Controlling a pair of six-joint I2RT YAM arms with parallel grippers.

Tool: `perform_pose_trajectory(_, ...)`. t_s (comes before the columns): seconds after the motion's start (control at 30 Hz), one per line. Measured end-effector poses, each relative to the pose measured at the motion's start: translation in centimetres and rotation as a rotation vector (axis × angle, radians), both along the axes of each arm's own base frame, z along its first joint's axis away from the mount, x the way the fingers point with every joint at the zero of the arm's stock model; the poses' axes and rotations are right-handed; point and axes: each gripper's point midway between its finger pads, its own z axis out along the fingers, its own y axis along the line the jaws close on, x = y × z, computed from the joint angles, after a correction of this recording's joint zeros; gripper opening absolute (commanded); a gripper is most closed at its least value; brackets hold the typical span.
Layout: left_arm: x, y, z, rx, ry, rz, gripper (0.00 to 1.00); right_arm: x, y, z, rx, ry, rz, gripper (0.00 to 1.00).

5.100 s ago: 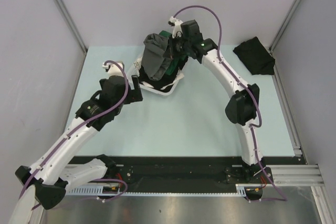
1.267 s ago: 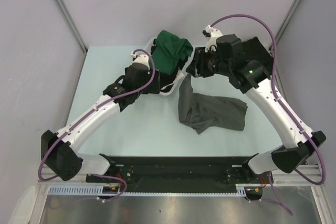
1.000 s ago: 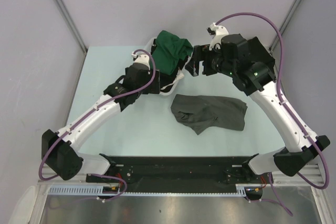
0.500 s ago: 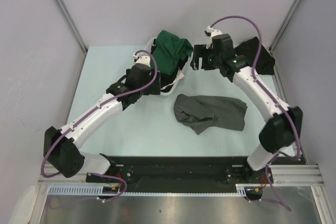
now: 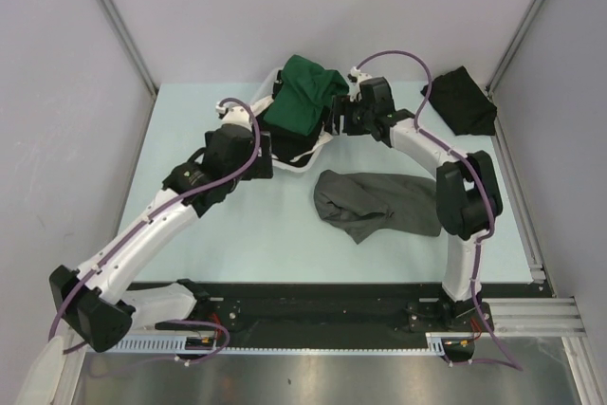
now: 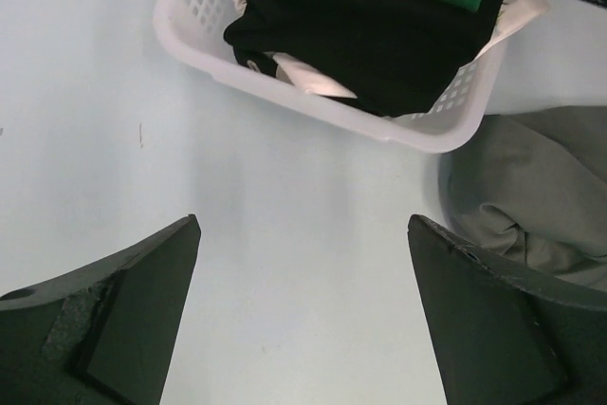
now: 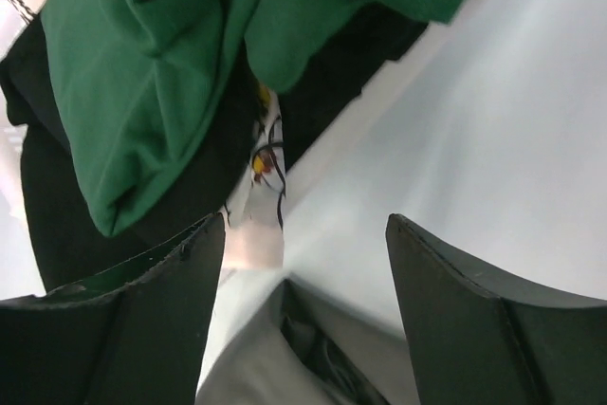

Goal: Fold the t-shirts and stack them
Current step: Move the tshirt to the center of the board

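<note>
A dark green t-shirt (image 5: 303, 101) is heaped on top of the white basket (image 5: 302, 167). It also fills the upper left of the right wrist view (image 7: 161, 73). A charcoal grey t-shirt (image 5: 379, 204) lies crumpled on the table in front of the basket. A black t-shirt (image 5: 462, 100) lies folded at the back right. My right gripper (image 5: 340, 119) is open and empty, beside the green shirt's right edge (image 7: 305, 225). My left gripper (image 5: 266, 154) is wide open over bare table at the basket's near left side (image 6: 303, 225).
Black cloth (image 6: 379, 35) and a white patterned piece (image 7: 261, 168) lie in the basket (image 6: 285, 92) under the green shirt. The grey shirt's edge (image 6: 541, 196) lies just right of my left fingers. Grey walls enclose the table on three sides.
The right gripper let the grey shirt drop flat onto the table. It then swung left and down to the green shirt, its jaws narrowing a little. The left arm drew back slightly.
</note>
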Motion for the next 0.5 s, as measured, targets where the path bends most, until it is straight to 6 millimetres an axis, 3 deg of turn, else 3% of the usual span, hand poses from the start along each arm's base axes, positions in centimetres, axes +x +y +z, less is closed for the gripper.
perform_pose_trajectory(0.1,-0.7,0.8,0.0,0.013,0.004,0.011,0.96,0.6,0.7,-0.6,0.032,-0.003,0.010,0.69)
perform_pose_trajectory(0.23,-1.3,1.5,-0.2,0.030,0.015,0.021,0.96,1.1,1.3,-1.5,0.066,0.003,0.022,0.53)
perform_pose_trajectory(0.5,-1.8,2.2,-0.5,0.056,0.031,0.036,0.96,1.4,2.8,-2.6,0.143,0.028,0.050,0.31)
